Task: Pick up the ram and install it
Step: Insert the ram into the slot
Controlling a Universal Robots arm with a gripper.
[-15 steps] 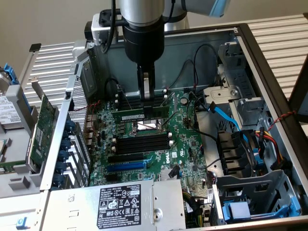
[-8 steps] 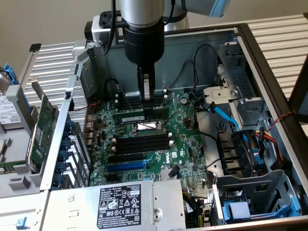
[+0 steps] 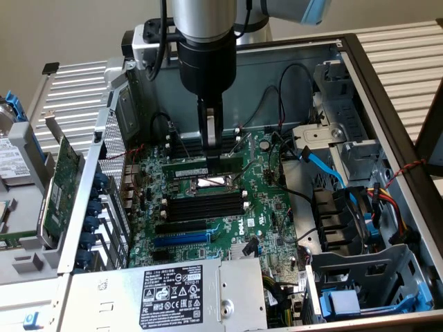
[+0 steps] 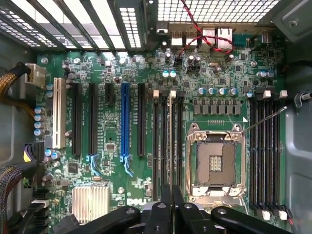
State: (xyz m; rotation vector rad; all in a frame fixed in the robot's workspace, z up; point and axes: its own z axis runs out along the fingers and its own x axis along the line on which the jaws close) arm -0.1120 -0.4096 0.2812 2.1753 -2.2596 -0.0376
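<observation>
The ram [image 3: 188, 164] is a thin green stick held on edge in the air above the motherboard [image 3: 266, 214]. My gripper [image 3: 211, 155] comes straight down over its middle, fingers shut on its top edge. In the wrist view the ram [image 4: 171, 136] shows edge-on as a thin line between black slots. The gripper [image 4: 171, 196] pinches it there, with the black fingers [image 4: 160, 214] pressed close together.
Empty black memory slots [image 3: 204, 206] lie in front of the socket, and more sit on its far side [image 4: 265, 151]. A green expansion card [image 3: 59, 180] leans outside the case at the exterior view's left. The power supply [image 3: 173, 290] and the blue cable [image 3: 320, 164] border the board.
</observation>
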